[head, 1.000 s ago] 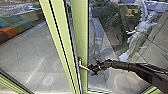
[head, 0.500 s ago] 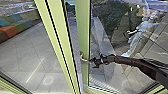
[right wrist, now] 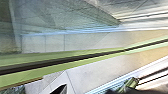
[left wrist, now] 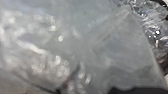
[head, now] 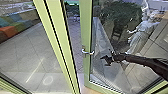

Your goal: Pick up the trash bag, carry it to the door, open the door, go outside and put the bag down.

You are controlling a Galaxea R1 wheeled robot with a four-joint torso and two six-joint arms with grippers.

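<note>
Because it is a tall framed pane, the door (head: 85, 32) should handle as stiff and rather heavy, swinging on its hinges rather than lifting; its long axis runs upright, and it stands ajar, a gap between it and the green post (head: 57, 37). The trash bag (left wrist: 120, 52) is close at the left wrist, clear, creased and shiny, likely light, soft and slippery, best taken by a gathered neck; which way its long axis points I cannot tell. Nor can I tell whether the left gripper (left wrist: 86, 86) pinches it. The right gripper (head: 106, 60) is near the door handle (head: 88, 52) but apart from it, its grip state unclear. That handle, hard and smooth, lies roughly level across the upright, best hooked or pushed near its free end.
</note>
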